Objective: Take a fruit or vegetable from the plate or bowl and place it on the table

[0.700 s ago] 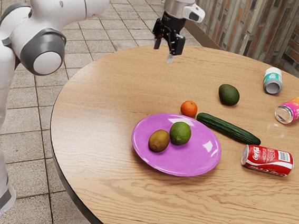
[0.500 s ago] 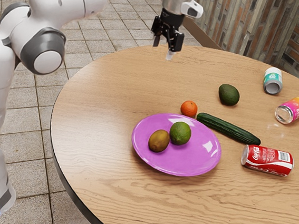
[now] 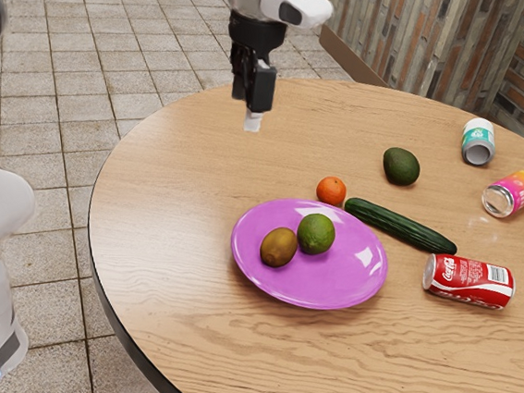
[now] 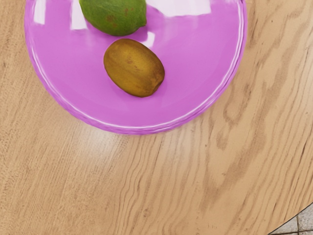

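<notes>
A black claw (image 3: 252,121) hangs in the air; whether it is open or closed I cannot tell. The brown kiwi (image 3: 279,247), the likely pick, lies well below on the purple plate (image 3: 327,290), beside the lime (image 3: 317,234), its long axis aslant to the line between the two fruits.

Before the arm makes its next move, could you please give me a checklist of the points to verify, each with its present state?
1. Fruit is on the purple plate: ok, kiwi and lime.
2. Gripper carries nothing: ok, no held item seen.
3. Gripper is down at a fruit: not ok, it hangs above the table.
4. Kiwi and lime stand apart: ok, a narrow gap in the wrist view.
5. Chosen fruit is known: cannot tell, the task names neither.
</notes>
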Action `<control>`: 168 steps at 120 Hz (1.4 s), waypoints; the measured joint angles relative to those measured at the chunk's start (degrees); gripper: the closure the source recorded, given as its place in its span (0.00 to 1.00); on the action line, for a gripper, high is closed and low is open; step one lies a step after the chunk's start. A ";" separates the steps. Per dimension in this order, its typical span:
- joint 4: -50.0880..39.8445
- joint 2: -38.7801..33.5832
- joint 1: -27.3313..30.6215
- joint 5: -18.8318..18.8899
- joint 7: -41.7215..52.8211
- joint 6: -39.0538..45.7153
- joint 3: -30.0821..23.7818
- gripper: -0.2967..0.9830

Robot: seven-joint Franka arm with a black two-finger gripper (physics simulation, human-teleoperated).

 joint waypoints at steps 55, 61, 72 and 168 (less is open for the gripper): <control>-28.79 -10.88 -0.32 6.43 -31.23 15.74 -4.59 0.23; -29.01 -8.74 0.03 4.97 -34.27 18.27 -4.29 0.23; -29.20 -3.42 1.94 1.95 -39.48 22.94 -4.03 0.23; -32.23 7.32 0.85 6.41 -51.86 43.63 2.68 0.23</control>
